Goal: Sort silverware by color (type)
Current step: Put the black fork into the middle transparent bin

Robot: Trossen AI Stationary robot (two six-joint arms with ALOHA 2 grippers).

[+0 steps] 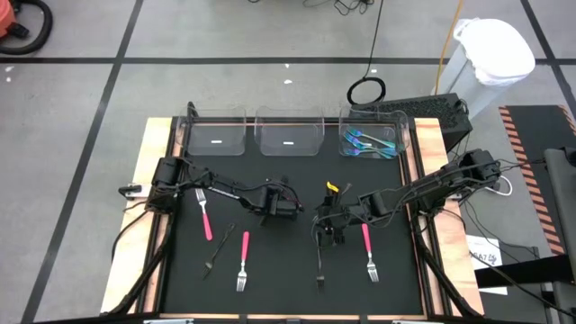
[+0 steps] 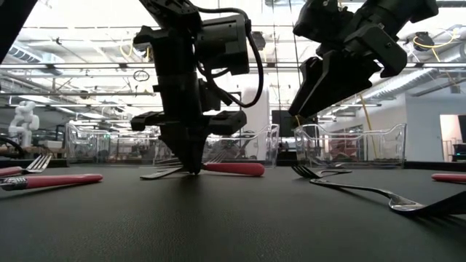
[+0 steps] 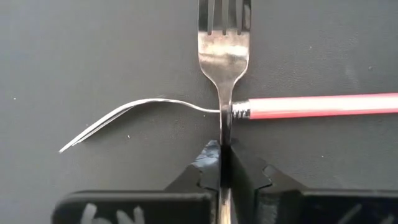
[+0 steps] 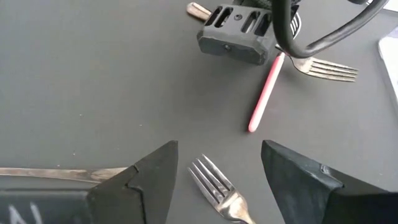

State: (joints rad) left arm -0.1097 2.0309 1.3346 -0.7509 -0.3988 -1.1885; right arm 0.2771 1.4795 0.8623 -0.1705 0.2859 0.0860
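Three clear bins stand in a row at the far edge of the black surface (image 1: pixel 288 270). The left bin (image 1: pixel 216 135) and the middle bin (image 1: pixel 290 135) each show only a small white label on the bottom. The right bin (image 1: pixel 376 137) holds a few teal-handled pieces (image 1: pixel 371 145), lying together.

The other silverware lies loose on the surface. A pink-handled fork (image 1: pixel 203 214) is near the left side, a second pink fork (image 1: pixel 243 263) is toward the front, and a third pink fork (image 1: pixel 368 252) is on the right. A silver fork (image 1: pixel 219 247) lies between the first two, and another silver fork (image 1: pixel 319 261) is in the front middle.

The left tool (image 3: pixel 224 163) is down on the surface near the middle. Its fingers are closed together on the handle of an all-silver fork; a fork with a pink handle (image 3: pixel 314 105) lies on its side just beneath it.

The right tool (image 4: pixel 217 171) hangs above the surface to the right of the centre. Its fingers are apart and hold nothing, and a fork head (image 4: pixel 214 183) lies between them below.
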